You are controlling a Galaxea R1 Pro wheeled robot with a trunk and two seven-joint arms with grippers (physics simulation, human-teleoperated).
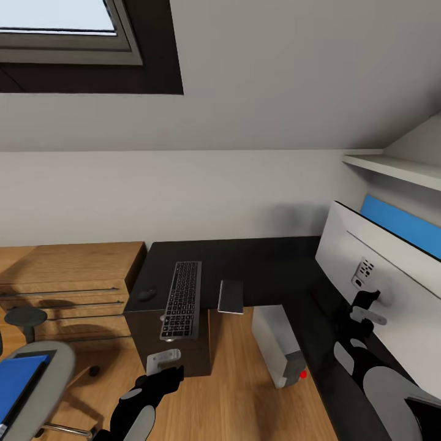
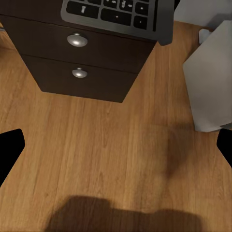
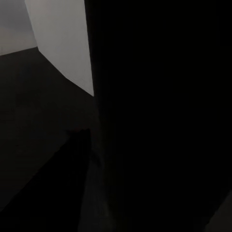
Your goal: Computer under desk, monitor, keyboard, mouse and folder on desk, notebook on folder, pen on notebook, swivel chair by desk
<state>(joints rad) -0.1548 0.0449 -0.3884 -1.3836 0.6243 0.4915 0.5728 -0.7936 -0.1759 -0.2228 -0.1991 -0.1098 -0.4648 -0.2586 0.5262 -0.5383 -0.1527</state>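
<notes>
Now one keyboard [image 1: 182, 299], one mouse [image 1: 147, 294]; left gripper [image 2: 116, 145] released, right gripper [image 1: 367, 309] unclear.

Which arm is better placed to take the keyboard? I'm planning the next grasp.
Probably the left. The left gripper hangs just in front of the keyboard, which overhangs the drawer unit. The right gripper is over by the monitor.

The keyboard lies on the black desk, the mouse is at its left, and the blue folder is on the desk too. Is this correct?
Not quite. The keyboard is on the desk with the mouse at its left, but the blue folder lies on the swivel chair's seat, not on the desk. The head view shows this.
</notes>
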